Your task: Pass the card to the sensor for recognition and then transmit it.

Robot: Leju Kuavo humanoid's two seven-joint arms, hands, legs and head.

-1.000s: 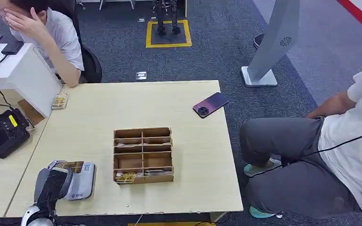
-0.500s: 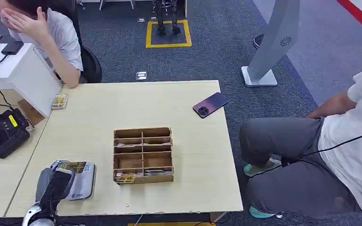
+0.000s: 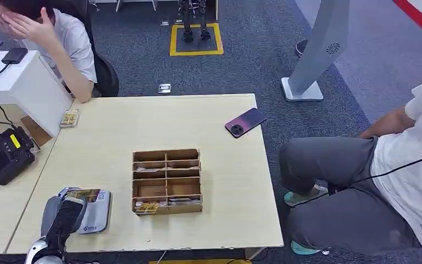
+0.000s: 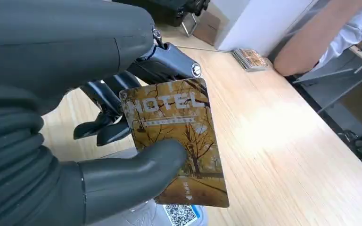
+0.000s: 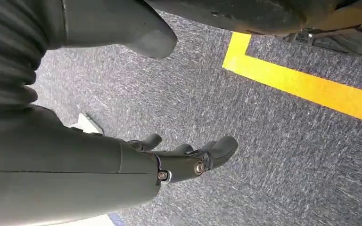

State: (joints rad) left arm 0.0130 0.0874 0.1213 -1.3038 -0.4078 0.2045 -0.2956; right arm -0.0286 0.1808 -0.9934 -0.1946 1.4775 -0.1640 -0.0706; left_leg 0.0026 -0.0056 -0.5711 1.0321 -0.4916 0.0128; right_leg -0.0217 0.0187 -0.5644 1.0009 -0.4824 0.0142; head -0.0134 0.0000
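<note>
My left hand (image 3: 63, 217) sits at the table's near left corner and holds a golden hotel card (image 3: 82, 194) flat over the grey card sensor (image 3: 94, 212). Up close, the card (image 4: 176, 141) is pinched between my thumb and the dark fingers (image 4: 122, 99) behind it, with the sensor's QR label (image 4: 181, 214) just beneath its edge. My right hand (image 5: 188, 157) hangs over the grey carpet, fingers apart and holding nothing.
A wooden compartment box (image 3: 166, 180) with several cards stands mid-table. A phone (image 3: 245, 122) lies at the far right edge, a card stack (image 3: 70, 118) at the far left. One person (image 3: 49, 38) sits behind the table, another (image 3: 373, 170) to the right. A black device (image 3: 3, 157) rests left.
My left hand and the card have shifted very slightly over the sensor. The seated person at the back left moved their head a little.
</note>
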